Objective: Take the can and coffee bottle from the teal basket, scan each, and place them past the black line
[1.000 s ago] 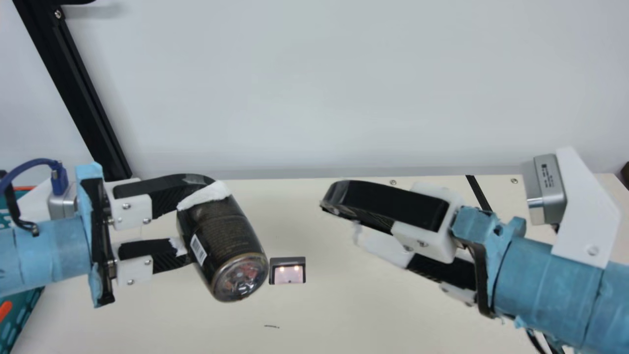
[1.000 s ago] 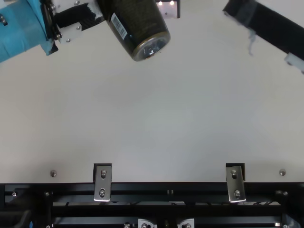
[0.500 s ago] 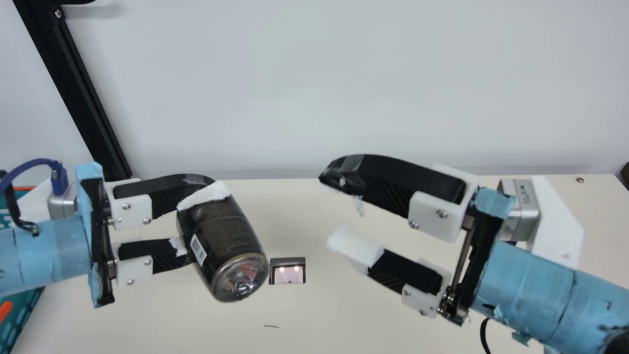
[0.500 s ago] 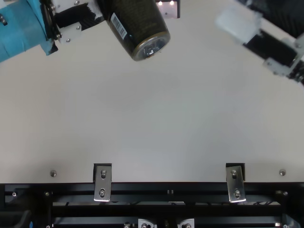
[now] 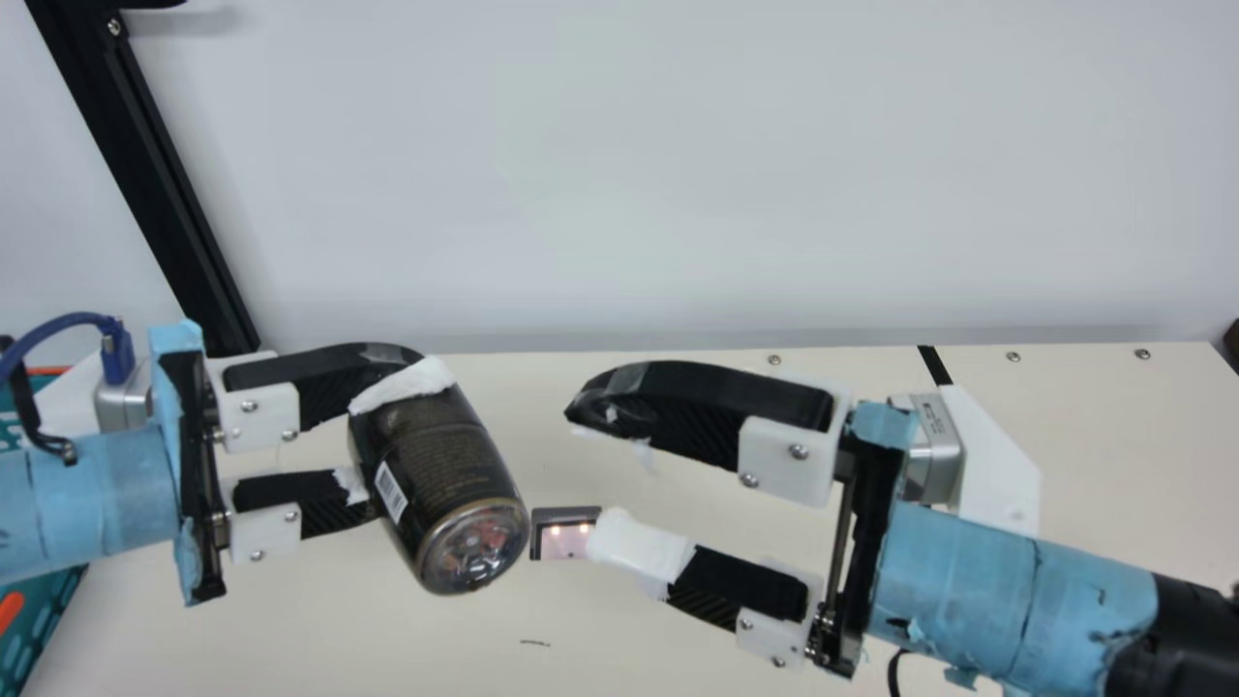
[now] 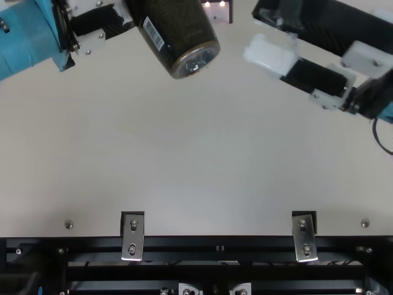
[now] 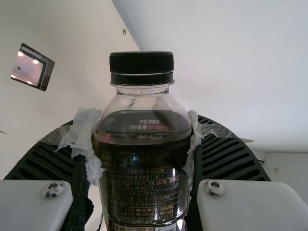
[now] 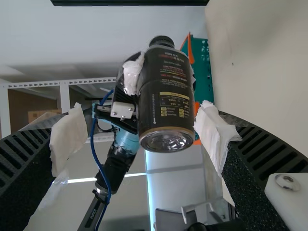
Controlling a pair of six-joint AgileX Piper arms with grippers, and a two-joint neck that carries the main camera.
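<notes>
Currently | left tool (image 5: 395, 434): clasping coffee bottle (image 5: 436, 474) | right tool (image 5: 584, 471): wide | scanner (image 5: 559, 544): between | left arm (image 5: 87, 494): partly covering teal basket (image 5: 50, 605)

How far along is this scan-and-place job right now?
Done: the coffee bottle is out of the teal basket. In hand: the left end effector grips it; the open right end effector faces it, perhaps for a handover. Left: placing it past the black line. I can't confirm its scan or the can's progress.
</notes>
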